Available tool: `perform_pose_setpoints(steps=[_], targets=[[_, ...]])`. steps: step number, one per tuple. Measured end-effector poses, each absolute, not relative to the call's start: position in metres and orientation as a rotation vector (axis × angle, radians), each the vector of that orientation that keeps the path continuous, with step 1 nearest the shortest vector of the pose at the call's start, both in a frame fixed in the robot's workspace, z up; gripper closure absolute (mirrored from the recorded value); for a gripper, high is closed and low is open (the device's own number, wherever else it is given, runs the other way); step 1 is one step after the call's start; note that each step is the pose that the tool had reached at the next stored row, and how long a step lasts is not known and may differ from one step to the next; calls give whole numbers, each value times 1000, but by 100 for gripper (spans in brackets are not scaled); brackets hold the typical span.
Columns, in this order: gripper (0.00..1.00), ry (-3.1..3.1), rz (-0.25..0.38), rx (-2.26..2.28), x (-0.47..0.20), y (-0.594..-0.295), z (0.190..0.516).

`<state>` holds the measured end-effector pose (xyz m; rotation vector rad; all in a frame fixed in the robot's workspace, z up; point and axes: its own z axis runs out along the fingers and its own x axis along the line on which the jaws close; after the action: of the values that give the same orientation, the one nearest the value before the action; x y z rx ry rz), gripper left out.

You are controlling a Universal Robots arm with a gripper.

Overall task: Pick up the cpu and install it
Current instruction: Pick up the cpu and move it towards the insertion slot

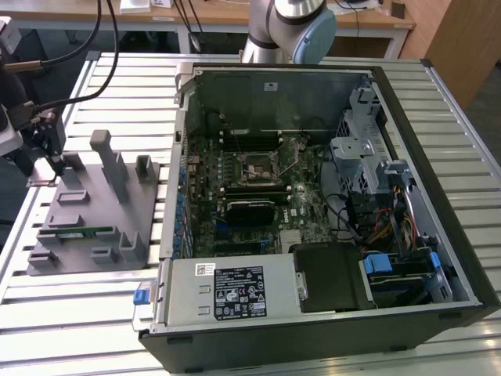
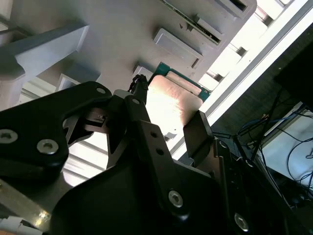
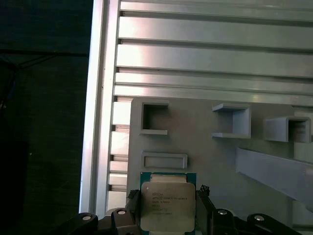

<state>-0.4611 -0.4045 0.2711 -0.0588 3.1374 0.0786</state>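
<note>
- We see the gripper (image 3: pixel 167 198) closed on the cpu (image 3: pixel 166 205), apparently pinching two opposite edges so the metal top faces up, level.
- The cpu is at the grey fixture tray (image 1: pixel 94 215) on the desk (image 1: pixel 78 313), well apart from the motherboard socket (image 1: pixel 258 168).

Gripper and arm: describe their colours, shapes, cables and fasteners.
The gripper is matte black, built from flat, angular linkage plates joined at pivots with silver screw heads. It ends in two narrow fingers with flat black pads. In the exterior view the arm is a silver-grey tube with a rounded pale blue joint cap. Black cables loop at that view's left, apparently toward the wrist.
</note>
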Motion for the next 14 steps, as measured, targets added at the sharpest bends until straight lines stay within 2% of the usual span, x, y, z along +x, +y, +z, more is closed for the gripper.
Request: perform_pose_setpoints(steps=[14], targets=[[46,3137,80,-59,-461,-405,291]])
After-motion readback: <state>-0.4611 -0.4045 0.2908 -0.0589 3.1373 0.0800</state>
